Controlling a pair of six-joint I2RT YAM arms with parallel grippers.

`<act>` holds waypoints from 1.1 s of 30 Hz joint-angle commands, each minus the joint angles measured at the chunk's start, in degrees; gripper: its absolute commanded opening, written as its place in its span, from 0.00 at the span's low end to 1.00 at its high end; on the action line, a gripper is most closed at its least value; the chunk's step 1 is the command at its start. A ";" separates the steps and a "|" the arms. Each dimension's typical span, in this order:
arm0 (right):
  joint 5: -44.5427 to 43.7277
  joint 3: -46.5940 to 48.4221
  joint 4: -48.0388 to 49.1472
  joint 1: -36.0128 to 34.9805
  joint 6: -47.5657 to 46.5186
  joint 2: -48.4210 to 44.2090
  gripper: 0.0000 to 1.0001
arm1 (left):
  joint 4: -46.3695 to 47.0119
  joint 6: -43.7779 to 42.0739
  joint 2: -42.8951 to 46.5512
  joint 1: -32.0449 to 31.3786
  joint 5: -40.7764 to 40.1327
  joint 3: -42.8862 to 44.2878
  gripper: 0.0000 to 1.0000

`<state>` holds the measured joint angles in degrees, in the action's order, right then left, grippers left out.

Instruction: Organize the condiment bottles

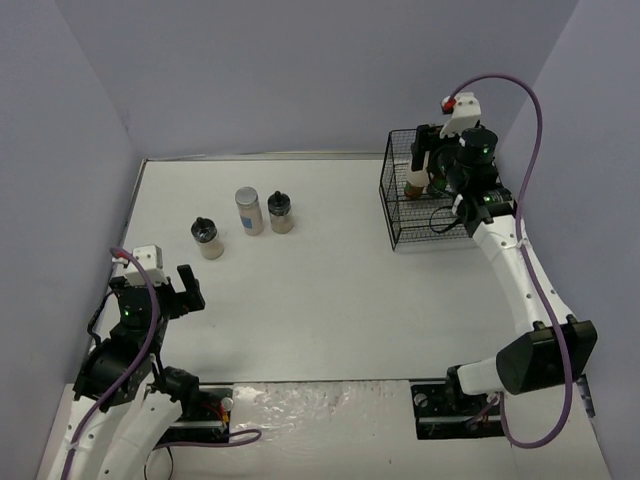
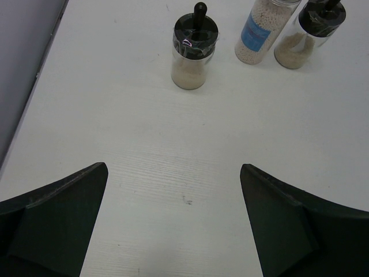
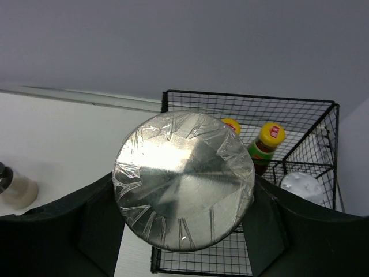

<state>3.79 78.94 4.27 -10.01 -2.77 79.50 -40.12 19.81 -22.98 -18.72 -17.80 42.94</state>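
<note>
Right wrist | right fingers [image 3: 86,231] gripping silver-lidded jar [image 3: 184,179] below lid; likely rigid, slick | basket [image 3: 248,104] lying 1 o'clock | left fingers [image 2: 57,219] hanging open

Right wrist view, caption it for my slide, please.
Right claw grips a silver-lidded jar at the black wire basket holding two yellow-capped sauce bottles.

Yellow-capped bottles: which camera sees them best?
Right wrist: in the basket, one bottle shows clearly, the other peeks past the held jar. Top view only glimpses a bottle through wires; left wrist shows none.
</note>
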 commanded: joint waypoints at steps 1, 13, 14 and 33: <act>-1.77 3.76 5.62 3.90 1.59 2.17 0.00 | 2.94 0.14 -1.63 0.44 0.41 1.53 0.97; 1.19 0.79 15.79 9.11 2.68 9.24 0.00 | 3.16 0.14 -1.80 0.39 0.79 1.45 0.97; 1.48 0.60 16.90 9.30 2.68 9.54 0.00 | 3.21 0.14 -1.90 0.44 0.84 1.45 0.97; 1.83 -6.15 23.91 14.50 2.65 14.76 0.00 | 3.30 0.31 -2.95 0.44 1.23 1.36 0.97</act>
<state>5.29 72.34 17.36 3.06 -0.15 95.10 -40.10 19.81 -24.40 -18.68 -16.73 42.94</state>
